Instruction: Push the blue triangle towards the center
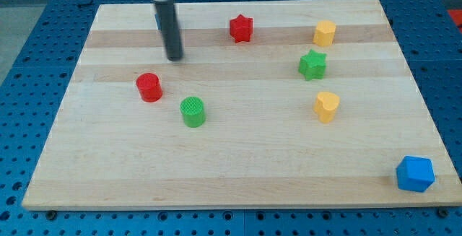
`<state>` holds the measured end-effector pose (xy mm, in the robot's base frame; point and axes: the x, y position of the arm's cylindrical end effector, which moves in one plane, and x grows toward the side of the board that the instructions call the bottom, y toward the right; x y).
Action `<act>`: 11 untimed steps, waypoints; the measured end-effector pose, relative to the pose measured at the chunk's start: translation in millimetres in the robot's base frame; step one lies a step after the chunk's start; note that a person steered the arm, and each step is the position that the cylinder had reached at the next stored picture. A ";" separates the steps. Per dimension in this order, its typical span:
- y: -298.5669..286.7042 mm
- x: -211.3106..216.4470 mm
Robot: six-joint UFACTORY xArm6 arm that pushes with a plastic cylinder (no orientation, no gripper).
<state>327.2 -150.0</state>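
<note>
My rod comes down from the view's top left, and my tip (174, 58) rests on the wooden board (238, 171). Only a thin sliver of a blue block (157, 21) shows at the rod's left edge, near the board's top; the rest is hidden behind the rod, so I cannot make out its shape. My tip is just below that sliver. It is above and to the right of the red cylinder (149, 86).
A green cylinder (193, 111) stands below my tip. A red star (241, 28) and a yellow hexagon (324, 32) are near the top. A green star (312, 64) and a yellow block (326, 106) are on the right. A blue cube (415, 173) sits at the bottom right corner.
</note>
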 end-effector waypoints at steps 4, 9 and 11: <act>-48.4 -107.3; 36.0 -89.1; 44.4 -40.7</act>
